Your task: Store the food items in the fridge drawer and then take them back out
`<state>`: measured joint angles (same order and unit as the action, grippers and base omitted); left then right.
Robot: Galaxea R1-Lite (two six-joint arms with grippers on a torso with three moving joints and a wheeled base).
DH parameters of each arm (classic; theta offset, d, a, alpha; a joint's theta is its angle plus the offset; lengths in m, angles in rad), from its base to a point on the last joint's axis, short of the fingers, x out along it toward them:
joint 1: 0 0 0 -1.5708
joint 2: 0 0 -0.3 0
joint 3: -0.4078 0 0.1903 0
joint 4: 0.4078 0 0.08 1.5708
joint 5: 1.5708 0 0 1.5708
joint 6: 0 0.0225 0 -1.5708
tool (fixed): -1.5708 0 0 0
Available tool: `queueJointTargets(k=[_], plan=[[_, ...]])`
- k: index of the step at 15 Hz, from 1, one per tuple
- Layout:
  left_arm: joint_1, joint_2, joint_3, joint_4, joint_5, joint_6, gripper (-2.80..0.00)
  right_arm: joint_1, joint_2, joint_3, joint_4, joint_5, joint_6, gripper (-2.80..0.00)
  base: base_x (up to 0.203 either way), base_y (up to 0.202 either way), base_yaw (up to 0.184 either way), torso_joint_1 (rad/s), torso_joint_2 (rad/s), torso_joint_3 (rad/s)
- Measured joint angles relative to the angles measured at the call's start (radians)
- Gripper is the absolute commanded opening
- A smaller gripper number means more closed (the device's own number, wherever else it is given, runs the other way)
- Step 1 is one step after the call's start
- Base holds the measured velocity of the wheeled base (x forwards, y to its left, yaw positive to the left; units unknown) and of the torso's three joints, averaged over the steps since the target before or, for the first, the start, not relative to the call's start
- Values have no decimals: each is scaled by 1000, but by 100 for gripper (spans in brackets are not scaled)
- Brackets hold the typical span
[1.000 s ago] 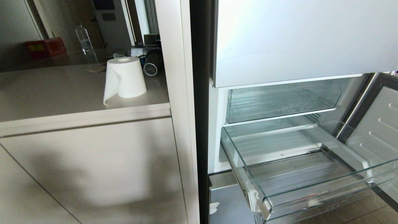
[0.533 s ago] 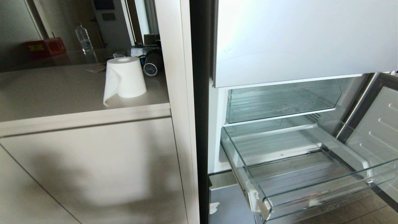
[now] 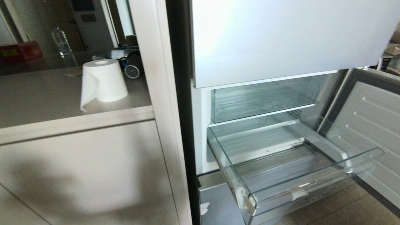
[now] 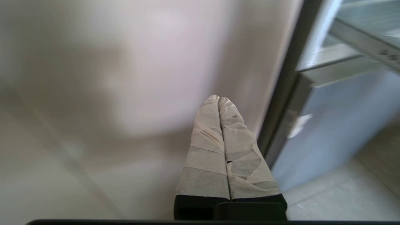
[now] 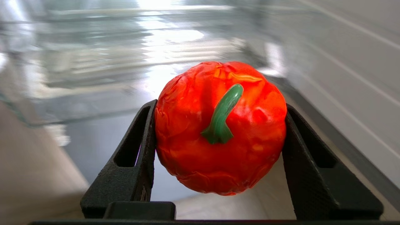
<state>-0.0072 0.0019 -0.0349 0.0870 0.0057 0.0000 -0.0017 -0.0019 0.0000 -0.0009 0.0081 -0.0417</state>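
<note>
We've got the fruit point(image 5: 220, 128) pinched in the right gripper point(image 5: 218, 137), left gripper point(image 4: 218, 101) closed on nothing; a bump against the fridge drawer point(image 3: 312, 181) lip could knock it loose.

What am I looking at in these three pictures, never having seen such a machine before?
A two-armed wheeled robot, filmed from its head and both wrists. The head picture shows an open fridge with a clear fridge drawer pulled out and empty, and a counter beside it bearing a paper roll and a water bottle. The left wrist picture shows the left hand, taped fingers shut, holding nothing. The right wrist picture shows the right hand gripping an orange-red fruit.
</note>
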Motion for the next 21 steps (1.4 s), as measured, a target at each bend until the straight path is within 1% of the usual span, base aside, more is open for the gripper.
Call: queueJointTargets(k=[11, 14, 16, 19, 20, 21], plan=[[0, 0, 0, 0, 0, 0, -280, 0, 0, 0, 1, -1, 3, -280, 0, 8, -174, 4, 2, 2], [0, 0, 0, 0, 0, 0, -280, 0, 0, 0, 0, -1, 23, -280, 0, 7, -162, 1, 4, 1], [0, 0, 0, 0, 0, 0, -280, 0, 0, 0, 0, -1, 22, -280, 0, 6, -80, 4, 1, 5], [-1, 0, 0, 0, 0, 0, -280, 0, 20, 0, -8, -12, 49, -280, 0, 0, 0, 0, 0, 0], [0, 0, 0, 0, 0, 0, -280, -1, 36, -12, -21, -24, 76, -280, 0, 0, 0, 0, 0, 0], [0, 0, 0, 0, 0, 0, -280, -2, 62, -46, -30, -44, 123, -280, 0, 0, 0, 0, 0, 0]])
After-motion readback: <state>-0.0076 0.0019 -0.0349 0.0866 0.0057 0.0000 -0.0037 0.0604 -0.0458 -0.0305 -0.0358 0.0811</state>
